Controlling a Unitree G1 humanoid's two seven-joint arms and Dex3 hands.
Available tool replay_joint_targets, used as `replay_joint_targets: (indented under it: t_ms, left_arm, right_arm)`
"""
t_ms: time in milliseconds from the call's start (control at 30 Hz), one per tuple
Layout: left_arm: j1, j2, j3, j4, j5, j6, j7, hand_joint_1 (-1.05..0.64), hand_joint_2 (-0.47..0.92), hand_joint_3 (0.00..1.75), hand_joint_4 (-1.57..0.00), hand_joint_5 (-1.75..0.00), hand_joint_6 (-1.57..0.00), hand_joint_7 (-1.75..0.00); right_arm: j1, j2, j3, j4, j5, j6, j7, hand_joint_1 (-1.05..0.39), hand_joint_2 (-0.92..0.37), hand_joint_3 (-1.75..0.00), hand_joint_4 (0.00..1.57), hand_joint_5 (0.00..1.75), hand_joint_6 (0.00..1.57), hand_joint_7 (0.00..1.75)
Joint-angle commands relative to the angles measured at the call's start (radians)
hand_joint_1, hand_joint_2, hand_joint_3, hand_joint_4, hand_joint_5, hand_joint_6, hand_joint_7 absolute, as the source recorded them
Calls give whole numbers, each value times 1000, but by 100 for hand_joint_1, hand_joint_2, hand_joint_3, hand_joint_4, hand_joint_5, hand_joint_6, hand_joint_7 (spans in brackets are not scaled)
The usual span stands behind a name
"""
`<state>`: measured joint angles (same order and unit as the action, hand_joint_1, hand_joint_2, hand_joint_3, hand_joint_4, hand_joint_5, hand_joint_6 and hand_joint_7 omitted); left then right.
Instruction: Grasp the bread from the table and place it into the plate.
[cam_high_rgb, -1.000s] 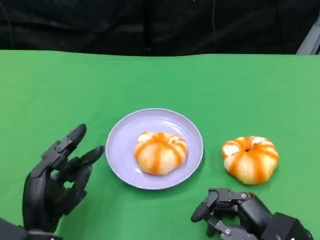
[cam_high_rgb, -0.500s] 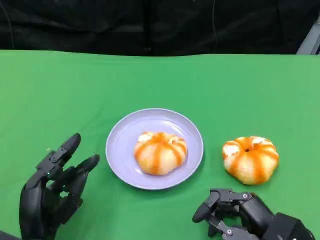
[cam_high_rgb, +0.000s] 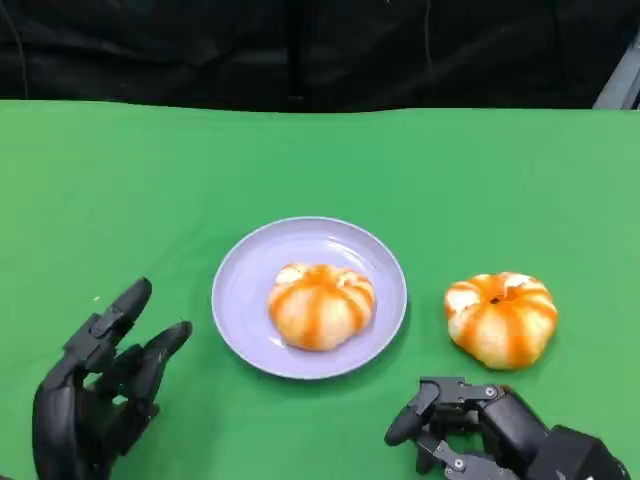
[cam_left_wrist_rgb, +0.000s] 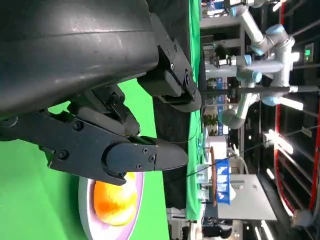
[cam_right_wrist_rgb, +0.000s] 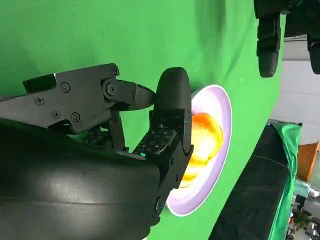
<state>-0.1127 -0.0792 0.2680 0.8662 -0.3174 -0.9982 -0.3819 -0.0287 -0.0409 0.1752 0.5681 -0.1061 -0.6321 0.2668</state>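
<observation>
right robot hand (cam_high_rgb: 480, 430) cut off, plate (cam_left_wrist_rgb: 85, 220) whole

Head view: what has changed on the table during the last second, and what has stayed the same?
The left hand has drawn back toward the robot, lower and further left in the picture and away from the plate, fingers apart, holding nothing. The right hand has barely moved and holds nothing. The bread on the plate and the bread on the table lie as before.

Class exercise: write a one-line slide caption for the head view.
One bread sits on the plate, another waits on green table.
</observation>
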Motion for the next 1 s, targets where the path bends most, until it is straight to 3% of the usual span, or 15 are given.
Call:
replay_joint_targets:
  t_ms: [33,1000]
  left_arm:
    - [10,7,7,-4,4,-1,16,-45,92,36,-95,-6,-70,-2]
    - [16,6,7,0,13,0,19,-44,92,36,-95,-4,-70,-1]
  right_arm:
    - [10,-13,-4,-13,11,0,1,-16,-92,-46,67,150,81,94]
    - [8,-14,-5,-7,10,-9,0,-15,-92,-46,67,149,81,94]
